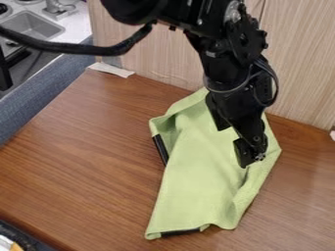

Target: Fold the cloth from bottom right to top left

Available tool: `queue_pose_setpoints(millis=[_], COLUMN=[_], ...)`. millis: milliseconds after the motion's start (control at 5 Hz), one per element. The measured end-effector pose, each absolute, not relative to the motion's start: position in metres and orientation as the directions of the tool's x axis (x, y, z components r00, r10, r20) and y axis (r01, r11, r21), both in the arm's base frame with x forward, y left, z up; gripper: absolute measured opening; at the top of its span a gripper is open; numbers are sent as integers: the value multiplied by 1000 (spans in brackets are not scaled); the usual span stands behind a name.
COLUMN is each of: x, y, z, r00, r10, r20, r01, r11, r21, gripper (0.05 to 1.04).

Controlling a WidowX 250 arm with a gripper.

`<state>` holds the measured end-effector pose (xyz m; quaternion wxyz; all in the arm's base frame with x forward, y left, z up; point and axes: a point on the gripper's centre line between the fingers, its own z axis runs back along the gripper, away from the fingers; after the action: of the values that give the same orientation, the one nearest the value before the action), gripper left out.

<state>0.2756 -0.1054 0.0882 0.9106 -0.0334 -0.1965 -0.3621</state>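
You are working in a kitchen-like setting: at upper left you can see a grey sink (pixel 31 25), a faucet (pixel 58 6) and a round burner (pixel 4 10).

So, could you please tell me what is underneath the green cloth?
Black strips line the green cloth at its left and bottom, and wooden tabletop shows beside it. Whether the strips lie beneath or belong to it, I can't tell; the rest is covered.

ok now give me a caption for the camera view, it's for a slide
A black robot arm hangs over a rumpled light-green cloth on a wood-grained table.
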Motion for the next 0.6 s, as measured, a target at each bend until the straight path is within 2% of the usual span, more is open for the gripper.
queue_pose_setpoints(millis=[200, 600], x=[275, 328], y=[-106, -119], z=[79, 52], r00=[675, 728], r10=[-643, -552], r20=[362, 407], r01=[670, 597], r11=[740, 802], r21=[64, 20], gripper=[1001, 1001])
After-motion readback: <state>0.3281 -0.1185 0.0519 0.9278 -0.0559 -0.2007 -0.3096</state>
